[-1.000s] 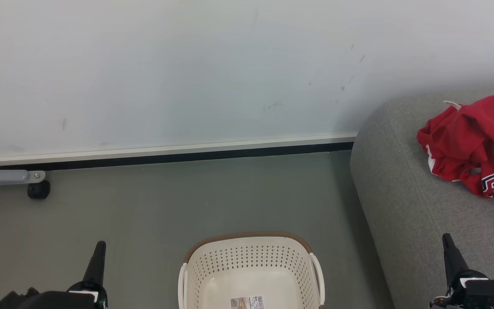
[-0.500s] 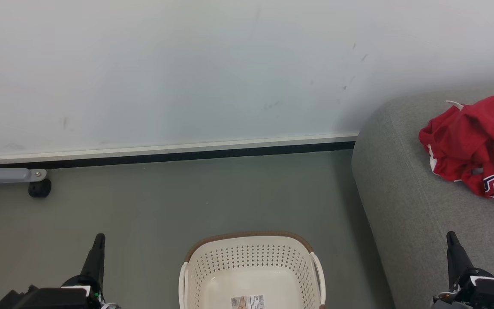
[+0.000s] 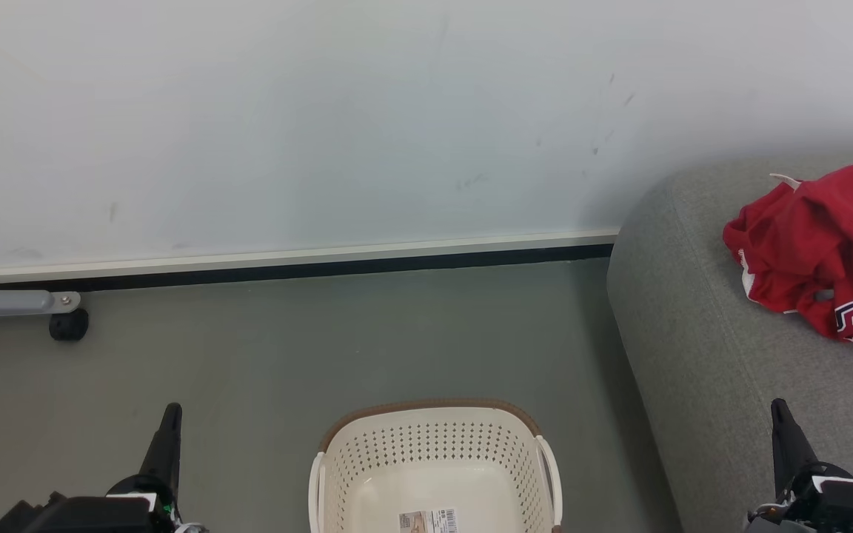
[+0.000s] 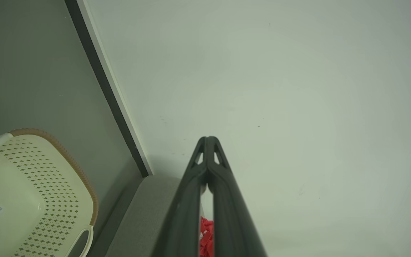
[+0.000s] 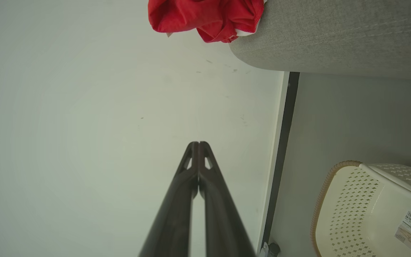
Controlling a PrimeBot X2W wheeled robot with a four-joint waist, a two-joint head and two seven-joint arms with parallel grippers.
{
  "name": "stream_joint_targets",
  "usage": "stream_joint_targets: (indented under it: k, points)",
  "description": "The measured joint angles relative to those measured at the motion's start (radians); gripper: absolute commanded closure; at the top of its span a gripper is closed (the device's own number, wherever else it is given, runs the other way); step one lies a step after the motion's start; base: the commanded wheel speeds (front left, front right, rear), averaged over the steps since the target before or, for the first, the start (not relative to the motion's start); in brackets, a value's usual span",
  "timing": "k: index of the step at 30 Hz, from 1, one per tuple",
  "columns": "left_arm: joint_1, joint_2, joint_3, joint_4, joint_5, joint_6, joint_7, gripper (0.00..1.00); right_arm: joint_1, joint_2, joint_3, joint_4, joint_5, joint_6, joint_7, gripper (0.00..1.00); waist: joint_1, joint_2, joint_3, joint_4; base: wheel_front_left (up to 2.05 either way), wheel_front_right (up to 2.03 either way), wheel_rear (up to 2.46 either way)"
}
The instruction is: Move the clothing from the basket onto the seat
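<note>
The red clothing (image 3: 819,255) lies bunched on the grey seat (image 3: 700,355) at the right, with navy-and-white lettering showing at its lower edge. It also appears in the right wrist view as a red heap (image 5: 205,18) on the seat (image 5: 334,35). The cream basket (image 3: 434,474) stands on the floor at the bottom centre, holding nothing but its label sticker (image 3: 428,521). My left gripper (image 3: 171,411) is shut and holds nothing, left of the basket. My right gripper (image 3: 779,407) is shut and bare, over the seat's near part, well below the clothing.
A white wall with a dark baseboard (image 3: 286,270) runs behind the grey floor. A grey metal leg with a black caster (image 3: 67,324) stands at the far left. Open floor lies between basket and wall.
Over the last second the left gripper rose slightly and the right gripper shifted a little right. Since half a second ago nothing has visibly moved.
</note>
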Motion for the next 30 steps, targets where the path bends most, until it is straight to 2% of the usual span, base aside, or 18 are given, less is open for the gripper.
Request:
stream_joint_targets:
  k: [30]
  points:
    - [0.0, 0.0, 0.0, 0.0, 0.0, 0.0, 0.0, 1.0, 0.0, 0.0, 0.0, 0.0, 0.0, 0.0, 0.0, 1.0, 0.0, 0.0, 0.0, 0.0, 0.0, 0.0, 0.0]
